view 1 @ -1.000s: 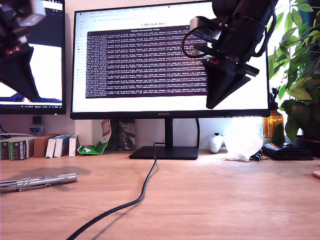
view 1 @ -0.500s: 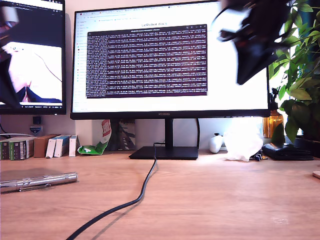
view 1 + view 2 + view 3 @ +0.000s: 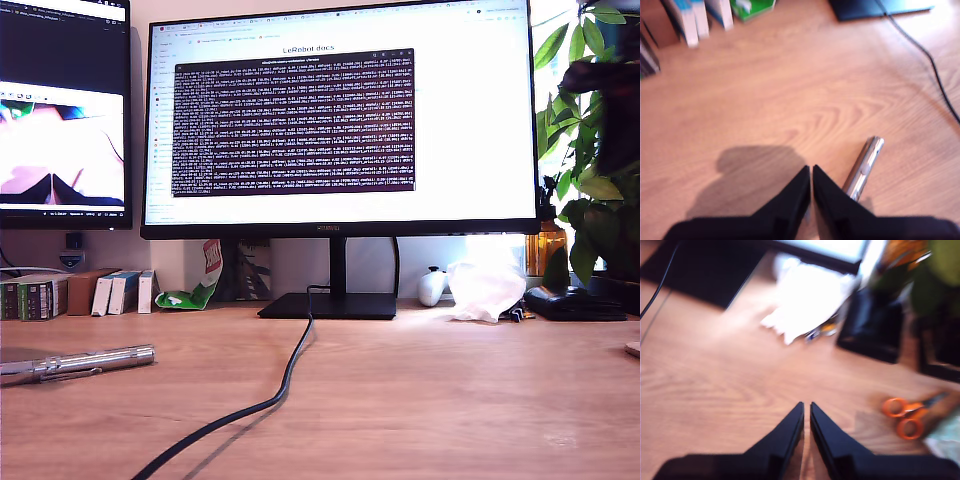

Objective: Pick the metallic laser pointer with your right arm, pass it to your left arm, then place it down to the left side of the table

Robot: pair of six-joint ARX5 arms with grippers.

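1. Arms that had hung before the screens a second earlier were gone from the exterior view, but for part of one at its right edge.
2. Wide light-brown wooden table (image 3: 420, 400) held the slim shiny silver laser pointer (image 3: 80, 362) at the exterior view's left, seemingly unmoved.
3. My first gripper (image 3: 811, 172) hung above it, jaws nearly closed, empty.
4. My second gripper (image 3: 806, 409) was likewise.

My first gripper (image 3: 811, 169) shows two matte black wedge fingers (image 3: 790, 197) tapering to sharp points, plain flat faces, no markings, screws or cables visible; my second gripper (image 3: 806, 406) looks identical, black pointed fingers (image 3: 832, 440), blurred edges
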